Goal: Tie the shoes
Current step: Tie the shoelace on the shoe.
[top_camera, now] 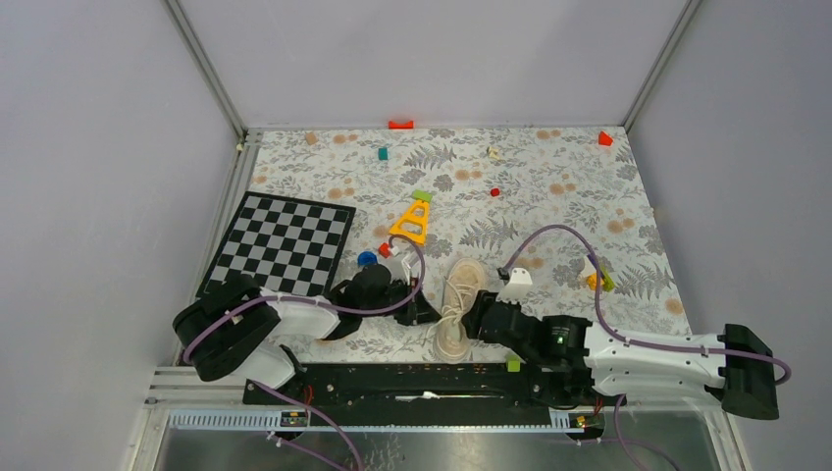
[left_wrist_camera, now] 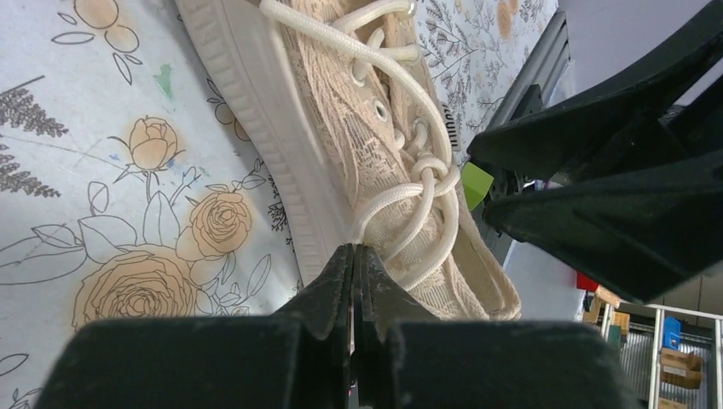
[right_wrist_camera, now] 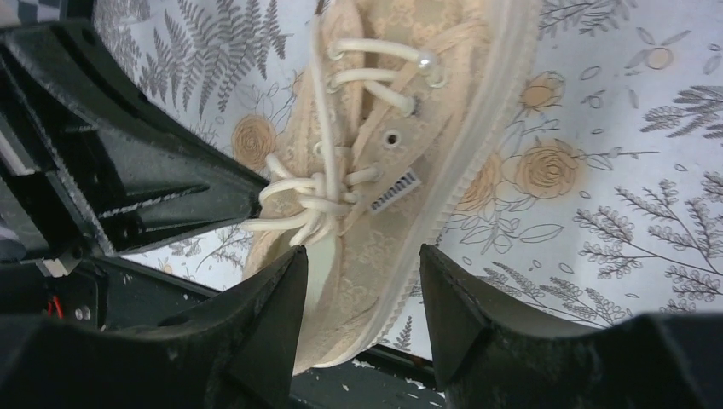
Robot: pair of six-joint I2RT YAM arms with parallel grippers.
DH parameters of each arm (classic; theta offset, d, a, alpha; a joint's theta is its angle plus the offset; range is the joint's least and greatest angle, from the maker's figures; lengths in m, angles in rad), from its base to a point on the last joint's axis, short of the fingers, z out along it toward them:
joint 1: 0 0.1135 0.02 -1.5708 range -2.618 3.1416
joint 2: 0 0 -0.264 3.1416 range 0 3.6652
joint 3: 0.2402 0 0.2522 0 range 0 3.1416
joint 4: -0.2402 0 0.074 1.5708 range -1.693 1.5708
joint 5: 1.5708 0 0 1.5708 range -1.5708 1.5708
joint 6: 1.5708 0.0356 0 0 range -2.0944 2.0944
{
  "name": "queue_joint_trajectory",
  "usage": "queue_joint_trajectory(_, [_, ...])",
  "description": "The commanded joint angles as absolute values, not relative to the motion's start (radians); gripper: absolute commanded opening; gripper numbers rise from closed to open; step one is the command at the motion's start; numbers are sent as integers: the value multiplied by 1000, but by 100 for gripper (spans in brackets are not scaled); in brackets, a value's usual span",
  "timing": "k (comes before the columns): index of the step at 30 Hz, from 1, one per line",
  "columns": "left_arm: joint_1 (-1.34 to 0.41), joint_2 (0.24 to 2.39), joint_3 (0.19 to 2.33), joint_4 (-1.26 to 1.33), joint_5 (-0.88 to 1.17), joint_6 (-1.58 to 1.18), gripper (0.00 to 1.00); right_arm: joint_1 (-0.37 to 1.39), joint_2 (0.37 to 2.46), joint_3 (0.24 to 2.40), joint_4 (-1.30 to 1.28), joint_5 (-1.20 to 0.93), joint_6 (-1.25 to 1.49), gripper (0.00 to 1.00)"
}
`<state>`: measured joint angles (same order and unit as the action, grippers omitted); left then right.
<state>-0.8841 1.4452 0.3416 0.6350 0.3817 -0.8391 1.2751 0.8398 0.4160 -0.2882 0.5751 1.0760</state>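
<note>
Right pincer (right_wrist_camera: 362,256) is open, straddling the heel end of the cream-beige fabric low-top sneaker (top_camera: 456,306), which lies on the floral-print surface (top_camera: 569,157) between both arms. Left pincer (left_wrist_camera: 352,260) is closed, apparently nipping the pale cream lace loop (left_wrist_camera: 392,200). I judge the first knot (right_wrist_camera: 320,192) loose. Next: right takes the other loop, then pull apart. Small side tag (right_wrist_camera: 395,194) has print, unreadable.
</note>
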Motion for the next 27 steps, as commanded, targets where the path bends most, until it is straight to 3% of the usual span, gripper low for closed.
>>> queue_joint_trajectory(1, [-878,1406,426,487,340,-739,0,1279,926,515,-282,545,980,58])
queue_joint_trajectory(8, [-878,1333,529,288,304,-627,0,1285,980,561,-255,550,930,54])
queue_joint_trajectory(27, [-876,1336,560,294,340,-621,0,1300,1068,555,-146,567,949,44])
